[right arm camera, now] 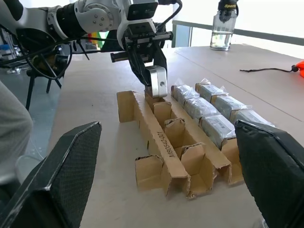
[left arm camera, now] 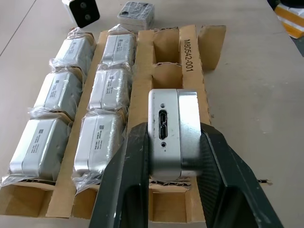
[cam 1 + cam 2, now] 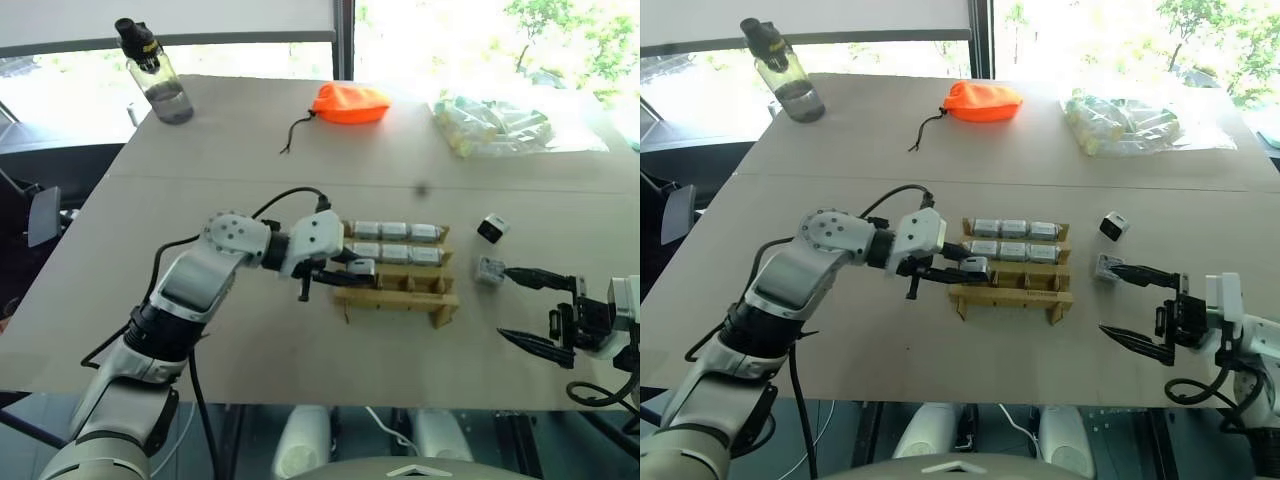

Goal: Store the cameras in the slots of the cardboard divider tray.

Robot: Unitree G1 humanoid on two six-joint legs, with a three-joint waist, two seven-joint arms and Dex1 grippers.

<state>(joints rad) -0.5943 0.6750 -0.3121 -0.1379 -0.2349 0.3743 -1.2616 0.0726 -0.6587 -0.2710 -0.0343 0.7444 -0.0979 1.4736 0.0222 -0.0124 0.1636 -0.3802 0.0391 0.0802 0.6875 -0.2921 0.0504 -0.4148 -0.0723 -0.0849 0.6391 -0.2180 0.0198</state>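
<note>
My left hand (image 3: 345, 272) grips a camera (image 2: 167, 134) above the cardboard divider tray (image 3: 400, 297) near the table's (image 3: 300, 340) front edge; my right hand (image 3: 535, 310) gapes wide.

I can read one marking for certain: "M80542-001", printed in dark characters along the top edge of a long strip of the cardboard divider tray (image 2: 190, 61), on the near row whose slots stand empty. The same code shows on that strip in the right wrist view, running along the tray's near wall. The wrapped cameras (image 2: 111, 90) sitting in the far and middle rows each carry a small white label with dark print on the top face, but I can't make out any of it. The camera held by the left gripper (image 2: 166, 142) shows no legible writing
</note>
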